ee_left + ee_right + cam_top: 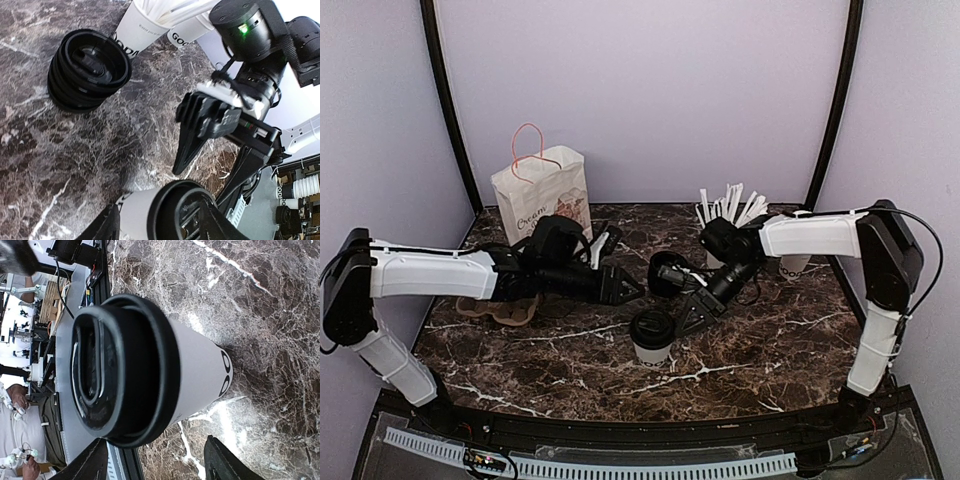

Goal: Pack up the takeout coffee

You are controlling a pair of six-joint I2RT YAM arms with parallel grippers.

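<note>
The takeout coffee [652, 336], a white paper cup with a black dome lid, stands upright on the marble table [760, 350] near the front centre. My left gripper [632, 292] reaches in from the left, just behind the cup. In the left wrist view its jaws are spread, with the cup [142, 212] low between the fingers [109, 225]. My right gripper [688, 322] hovers close on the cup's right, open. In the right wrist view the cup [195, 370] fills the frame just beyond the open gripper [156, 441], dark lettering at its base.
A stack of black lids [670, 272] sits just behind the grippers. A white paper bag [542, 195] stands at the back left, a cardboard cup carrier [500, 308] under the left arm. A cup of white sticks [725, 215] and stacked cups [795, 265] are at the back right.
</note>
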